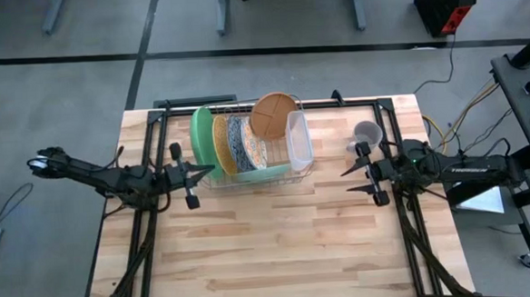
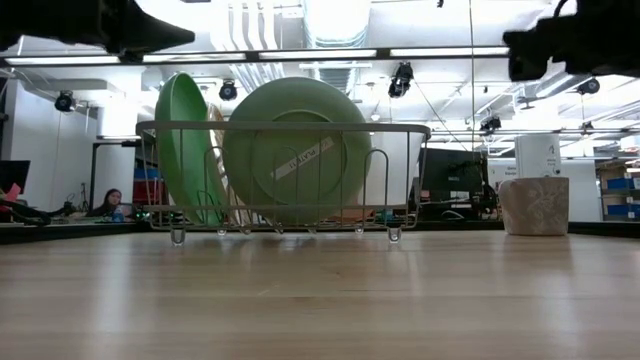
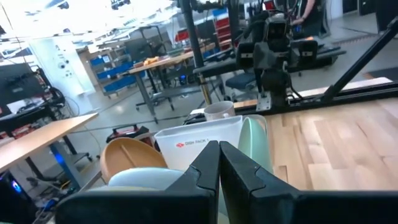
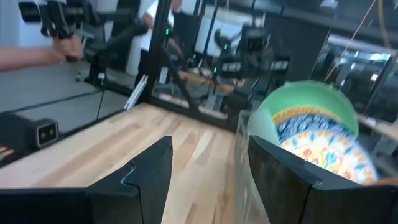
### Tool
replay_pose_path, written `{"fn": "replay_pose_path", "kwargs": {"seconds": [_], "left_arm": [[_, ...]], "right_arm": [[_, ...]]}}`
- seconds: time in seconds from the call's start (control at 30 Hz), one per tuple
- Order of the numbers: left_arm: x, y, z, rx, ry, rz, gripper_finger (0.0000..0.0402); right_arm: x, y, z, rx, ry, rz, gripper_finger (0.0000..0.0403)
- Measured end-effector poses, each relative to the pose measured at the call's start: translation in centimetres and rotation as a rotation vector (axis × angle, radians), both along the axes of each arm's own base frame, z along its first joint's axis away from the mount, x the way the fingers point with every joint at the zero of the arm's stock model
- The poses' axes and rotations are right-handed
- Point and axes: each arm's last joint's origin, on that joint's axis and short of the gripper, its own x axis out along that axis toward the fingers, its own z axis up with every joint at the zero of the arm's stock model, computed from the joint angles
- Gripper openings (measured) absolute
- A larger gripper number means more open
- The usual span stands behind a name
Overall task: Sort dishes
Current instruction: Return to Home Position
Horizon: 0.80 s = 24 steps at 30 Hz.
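The dishes stand in a wire rack (image 1: 248, 178) at the table's far middle. From the left come a bright green plate (image 1: 201, 138), a gold speckled one (image 1: 219, 144) and a floral one (image 1: 238, 141). A pale teal plate (image 2: 297, 150) stands along the rack's near wall. A brown divided plate (image 1: 275, 114) leans at its far side. My left gripper (image 1: 210, 168) is shut and hovers over the rack's near left corner, touching nothing. My right gripper (image 1: 347, 181) is open to the right of the rack, with nothing between its fingers.
A white plastic holder (image 1: 298, 139) hangs on the rack's right end. A small grey mug (image 1: 366, 132) stands to the right of it, just beyond my right gripper. Bare wooden table (image 1: 279, 248) lies on the near side of the rack.
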Motion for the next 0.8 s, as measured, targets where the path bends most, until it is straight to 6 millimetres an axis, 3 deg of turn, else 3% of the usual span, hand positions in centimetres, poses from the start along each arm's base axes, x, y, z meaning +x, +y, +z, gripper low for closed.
{"fn": "replay_pose_path", "kwargs": {"seconds": [0.33, 0.8], "left_arm": [[-0.3, 0.2, -0.4, -0.005, -0.022, 0.038, 0.0], [-0.7, 1.2, -0.4, 0.019, -0.002, 0.346, 0.0]], "right_arm": [[-2.3, 0.4, -0.3, 0.044, -0.093, 0.061, 0.0199], [-1.7, 0.5, -2.6, 0.06, -0.023, 0.1, 0.0199]]}}
